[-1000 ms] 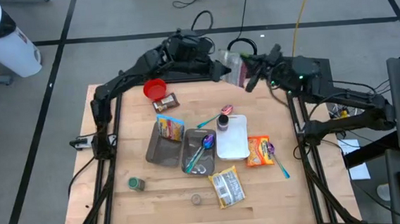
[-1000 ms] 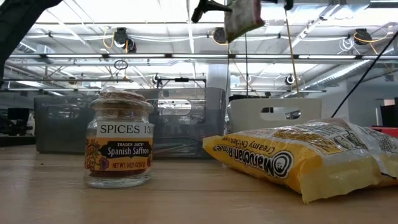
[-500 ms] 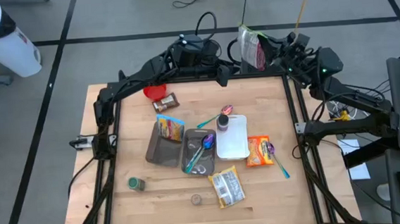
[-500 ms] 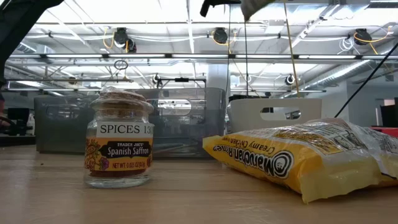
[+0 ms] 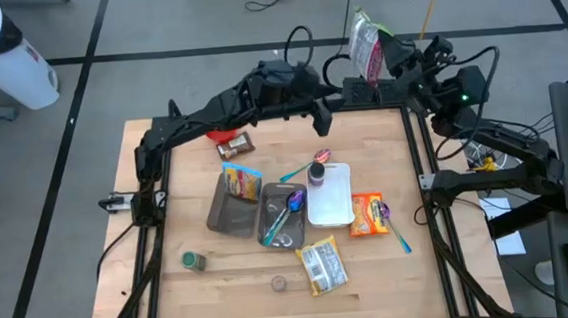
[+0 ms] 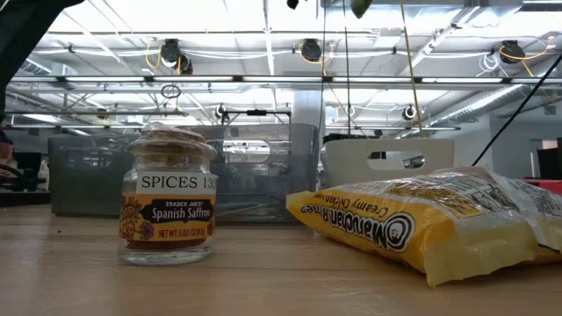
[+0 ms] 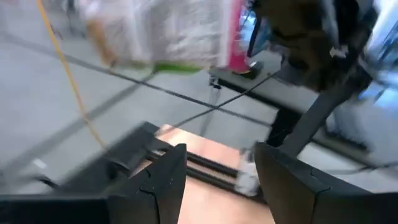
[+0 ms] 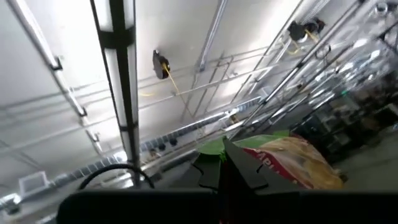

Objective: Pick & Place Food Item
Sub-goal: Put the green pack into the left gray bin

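The food item is a clear bag [image 5: 364, 43] with pink, white and green print, held high over the table's far edge by my shut right gripper [image 5: 385, 56]. In the right wrist view the bag [image 8: 283, 160] sticks out past the shut fingers toward the ceiling. My left gripper [image 5: 321, 116] hovers open above the table's far middle, a little short of the bag, with nothing between its fingers [image 7: 163, 180]. The left wrist view shows the bag [image 7: 168, 28] blurred ahead of it. In the low view only dark bits of the arms [image 6: 360, 7] show at the top. My right gripper pinches the bag between its two fingers at one edge [image 8: 249, 163]. The fingers slant upward, so the bag stands above and beyond them, lifted clear of the table. How far back it reaches does not show.
On the table lie two grey bins [image 5: 230, 211], a white tray [image 5: 332, 208], an orange packet [image 5: 367, 215], a yellow ramen packet [image 5: 323, 266], a spice jar [image 5: 193, 260], a red cup [image 5: 221, 129] and a brown packet [image 5: 236, 143].
My right gripper has risen and drawn back over the table's far edge, tipping upward and rolling, and has carried the bag away from my left gripper. My left gripper has rolled and swung a little toward the table's right edge, staying open.
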